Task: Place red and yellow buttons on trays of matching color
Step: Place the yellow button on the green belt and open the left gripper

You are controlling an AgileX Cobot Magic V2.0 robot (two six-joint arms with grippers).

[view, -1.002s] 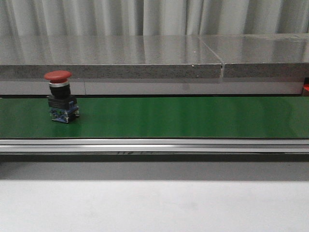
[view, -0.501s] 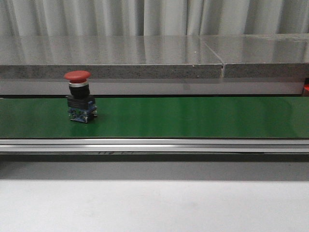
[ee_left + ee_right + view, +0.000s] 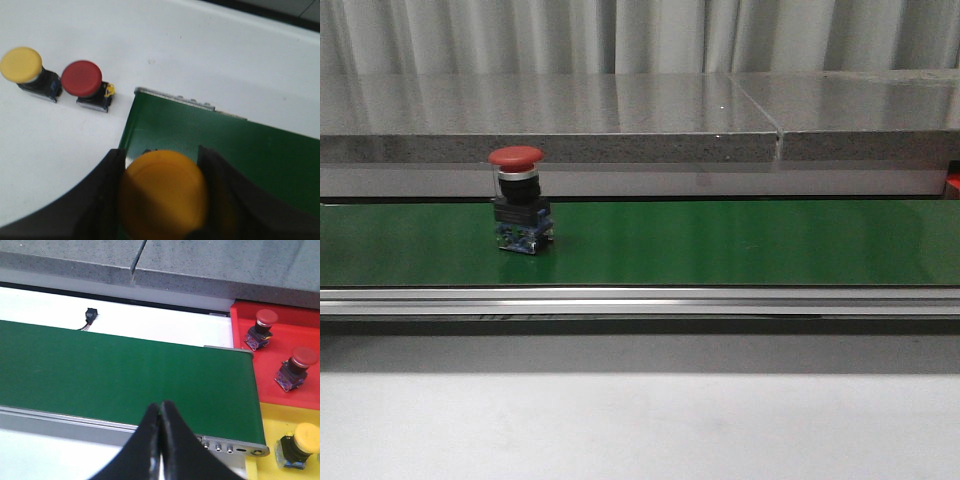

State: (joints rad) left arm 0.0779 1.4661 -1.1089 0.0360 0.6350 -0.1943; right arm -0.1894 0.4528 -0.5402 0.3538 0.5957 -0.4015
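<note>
A red button (image 3: 518, 200) stands upright on the green conveyor belt (image 3: 720, 240) left of centre in the front view. My left gripper (image 3: 161, 195) is shut on a yellow button (image 3: 162, 192) above the belt's end (image 3: 210, 135). Beside it on the white table wait another yellow button (image 3: 22, 67) and a red button (image 3: 82, 82). My right gripper (image 3: 160, 412) is shut and empty over the belt's near edge. The red tray (image 3: 300, 330) holds two red buttons (image 3: 264, 325) (image 3: 297, 365). The yellow tray (image 3: 280, 420) holds a yellow button (image 3: 302, 442).
A grey stone ledge (image 3: 620, 110) runs behind the belt. The belt's aluminium rail (image 3: 640, 300) lies along the front, with white table (image 3: 640, 430) before it. A small black connector (image 3: 90, 314) lies on the white surface behind the belt.
The red button on the belt has travelled to the right, from the far left toward the centre. Nothing else in the front view has moved.
</note>
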